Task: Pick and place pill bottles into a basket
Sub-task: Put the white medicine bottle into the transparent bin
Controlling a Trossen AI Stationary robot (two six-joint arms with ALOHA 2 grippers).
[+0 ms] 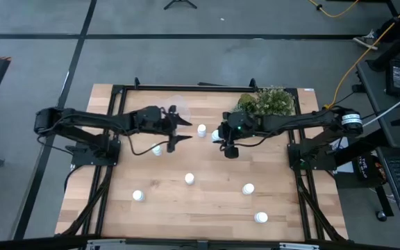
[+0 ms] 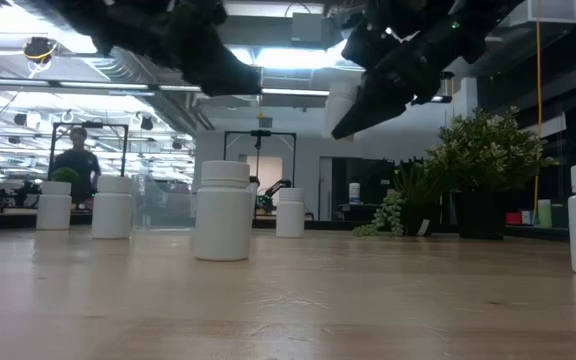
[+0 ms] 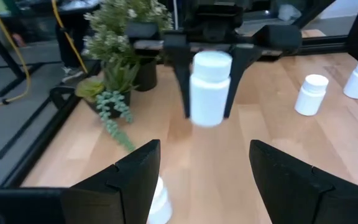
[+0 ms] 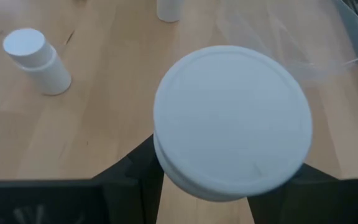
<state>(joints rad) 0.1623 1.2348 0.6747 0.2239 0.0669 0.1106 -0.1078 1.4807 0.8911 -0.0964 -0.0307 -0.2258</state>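
My right gripper (image 1: 219, 135) is shut on a white pill bottle (image 3: 209, 87), held above the table's middle. My left gripper (image 1: 174, 127) is open and empty, level and facing it from the left; its fingers show in the left wrist view (image 3: 204, 180). Several other white bottles stand upright on their bases, among them one (image 1: 201, 130) between the grippers, one (image 1: 157, 149) under the left gripper and one (image 1: 189, 179) nearer the front. The clear basket (image 4: 316, 43) shows only faintly, on the table beyond the held bottle. My right gripper pinches the bottle's body (image 3: 194, 102) between its two fingers, just below the cap (image 4: 232, 121). The fingers come from the right, slanting down. The bottle hangs upright, cap up, lifted clear of the table (image 2: 343, 105).
A green bushy plant (image 1: 269, 102) in a dark pot stands at the far right of the table. More bottles stand toward the near edge, one (image 1: 138, 196) at the left and two (image 1: 248, 188) (image 1: 260, 217) at the right. Bare wood lies between them.
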